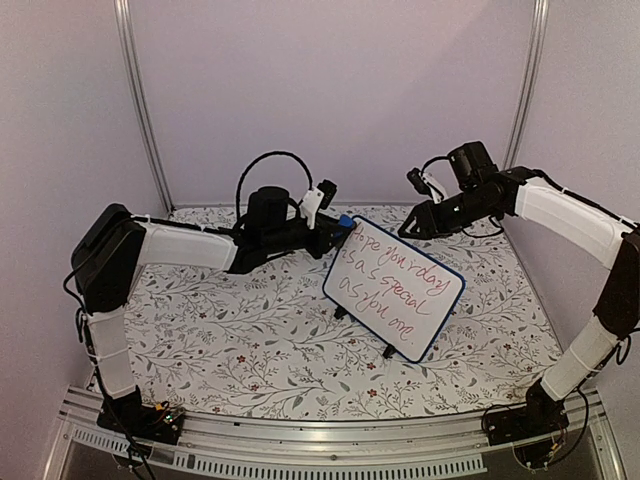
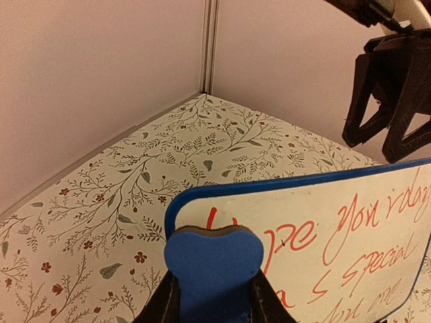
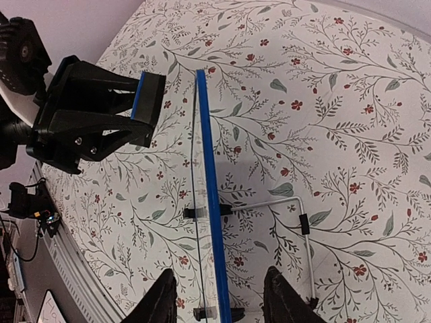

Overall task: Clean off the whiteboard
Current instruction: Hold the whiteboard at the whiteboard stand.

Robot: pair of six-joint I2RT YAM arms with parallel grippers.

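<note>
The whiteboard (image 1: 395, 285) stands tilted on the flowered table, blue-framed, with red handwriting on its face (image 2: 350, 222). My left gripper (image 1: 335, 228) is shut on a blue eraser (image 2: 214, 269), whose dark pad is held just off the board's upper left corner. The right wrist view shows the board edge-on (image 3: 210, 202), with the eraser (image 3: 145, 101) just left of its face. My right gripper (image 3: 219, 296) straddles the board's top edge, one finger on each side with a gap to the frame. From the left wrist, the right gripper (image 2: 390, 101) hangs over the far top edge.
A wire stand (image 3: 306, 229) props the board from behind, and two small black feet (image 1: 340, 313) sit at its lower edge. Pale walls with metal posts (image 1: 140, 100) close the back and sides. An aluminium rail (image 1: 330, 440) runs along the near edge.
</note>
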